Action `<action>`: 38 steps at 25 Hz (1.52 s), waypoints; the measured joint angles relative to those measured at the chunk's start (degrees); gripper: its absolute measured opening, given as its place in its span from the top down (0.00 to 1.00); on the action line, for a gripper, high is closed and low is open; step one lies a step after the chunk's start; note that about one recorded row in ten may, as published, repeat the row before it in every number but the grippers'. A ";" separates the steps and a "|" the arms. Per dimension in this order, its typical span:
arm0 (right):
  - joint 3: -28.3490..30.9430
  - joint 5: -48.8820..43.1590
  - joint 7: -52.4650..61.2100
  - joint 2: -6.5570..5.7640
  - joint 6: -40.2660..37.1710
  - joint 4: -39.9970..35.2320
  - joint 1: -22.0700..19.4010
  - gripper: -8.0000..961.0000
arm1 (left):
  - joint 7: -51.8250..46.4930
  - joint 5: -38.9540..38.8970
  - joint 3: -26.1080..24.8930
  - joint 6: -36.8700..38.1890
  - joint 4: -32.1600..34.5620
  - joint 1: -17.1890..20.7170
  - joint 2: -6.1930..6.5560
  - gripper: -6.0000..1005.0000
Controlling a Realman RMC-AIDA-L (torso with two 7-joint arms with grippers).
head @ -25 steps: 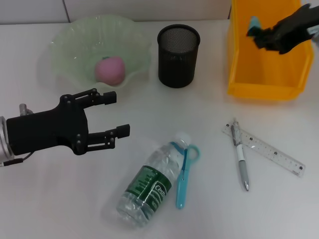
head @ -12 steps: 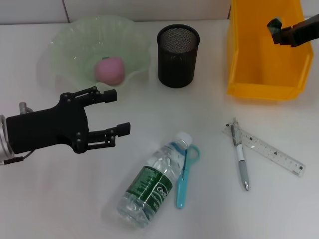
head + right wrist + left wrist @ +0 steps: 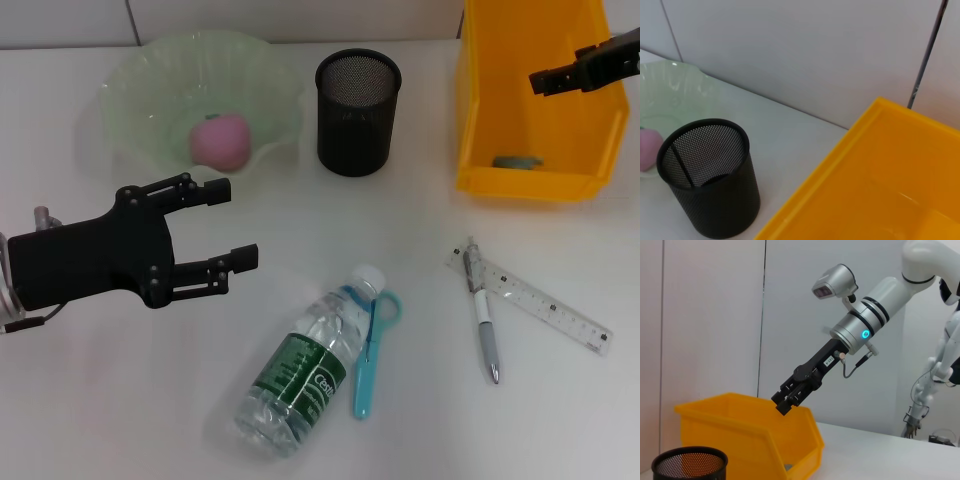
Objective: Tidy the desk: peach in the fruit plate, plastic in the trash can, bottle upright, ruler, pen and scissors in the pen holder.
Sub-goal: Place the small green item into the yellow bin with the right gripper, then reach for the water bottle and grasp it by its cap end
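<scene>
Counting two jobs as apparently finished, four as pending. Done, by the look of it: peach (image 3: 220,140) lying in the fruit plate (image 3: 130,80) at the far left corner of the desk; a small bluish scrap of plastic (image 3: 517,161) lying on the floor of the yellow trash can (image 3: 480,120) at the far right corner. Nothing yet visible inside the mesh pen holder (image 3: 357,112), standing at the far edge between plate and can. Still to do: standing up the bottle (image 3: 305,365), now flat on its side near the front edge, cap pointing away from that edge; lifting the scissors (image 3: 370,350), lying just beside the bottle with the handle loops against its cap end; collecting the pen (image 3: 483,325) and ruler (image 3: 545,305), crossed over each other toward the front right. Left gripper (image 3: 238,224) hovering near the left edge, jaws spread wide and holding nothing, aimed roughly toward the trash can. Right gripper (image 3: 545,80) poised above the trash can with nothing seen in it; open or closed, cannot tell. Judging progress at roughly a third, with the bottle or scissors the likely next target.
</scene>
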 joint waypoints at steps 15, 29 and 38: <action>2.37 34.21 -24.23 0.87 -16.18 -9.20 -16.71 0.13 | -2.64 -4.93 0.08 2.29 0.35 0.33 0.14 0.19; 12.36 40.77 -57.73 0.47 -21.86 16.38 -28.49 0.12 | -40.70 -5.81 31.13 -21.13 37.78 8.01 -0.01 0.19; 18.12 36.53 -63.81 0.10 -21.26 22.14 -28.08 0.12 | -81.07 24.48 48.09 -26.49 58.20 2.52 -0.25 0.19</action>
